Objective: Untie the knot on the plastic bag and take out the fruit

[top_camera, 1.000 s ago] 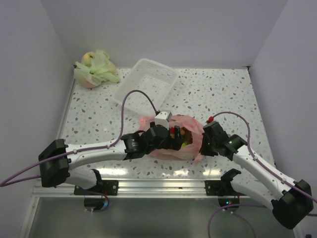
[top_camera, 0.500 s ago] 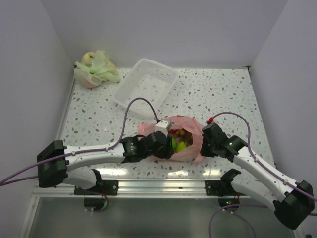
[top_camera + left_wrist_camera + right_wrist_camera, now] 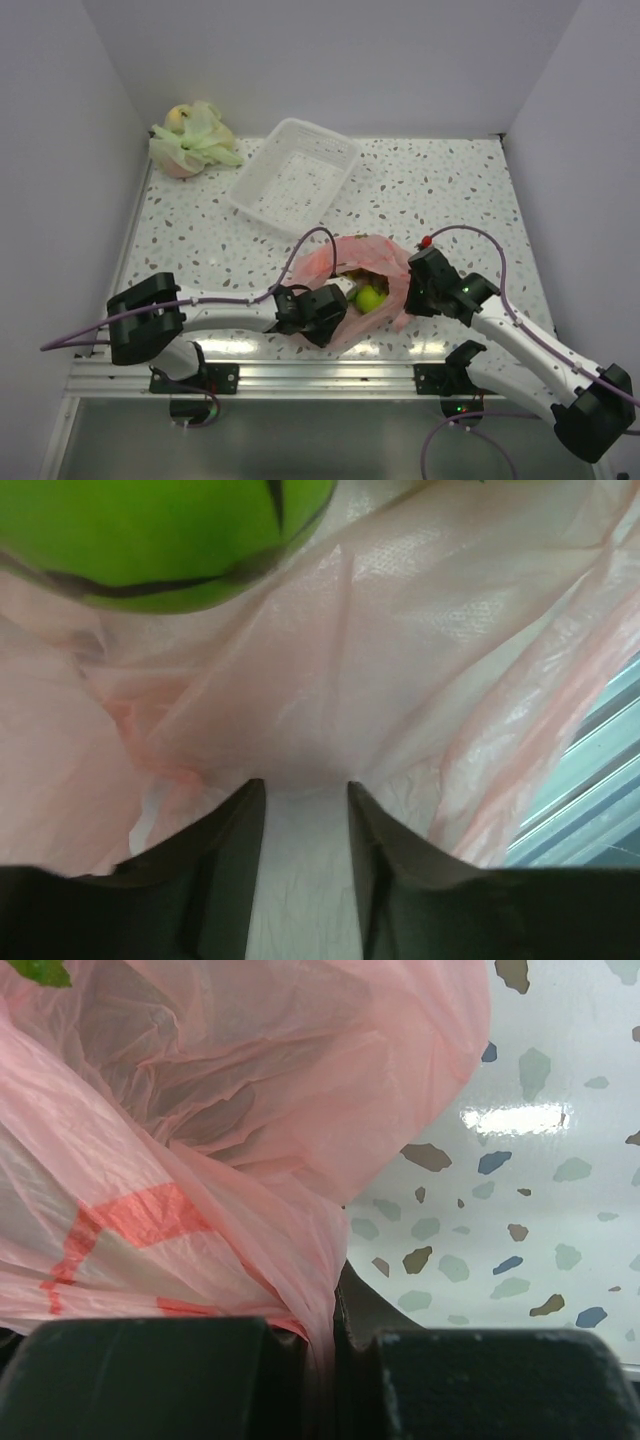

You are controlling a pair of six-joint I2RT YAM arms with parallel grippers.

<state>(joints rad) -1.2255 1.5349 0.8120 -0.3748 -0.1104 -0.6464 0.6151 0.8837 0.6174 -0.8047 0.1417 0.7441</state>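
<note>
Near bench (image 3: 450,190) front edge: right gripper (image 3: 335,1335) pinched tight on plastic bag (image 3: 390,262); left gripper (image 3: 305,810) half-closed over bag film, hold unclear; red print (image 3: 130,1215) illegible.

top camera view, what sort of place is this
Probably a lab robot test cell: plain white walls box in a speckled tabletop, two arms bolt to a metal rail, with a pink bag and clear basket as props.

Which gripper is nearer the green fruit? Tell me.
Left. The left gripper sits inside the plastic bag beside the green fruit; the right gripper pinches the bag's right edge.
</note>
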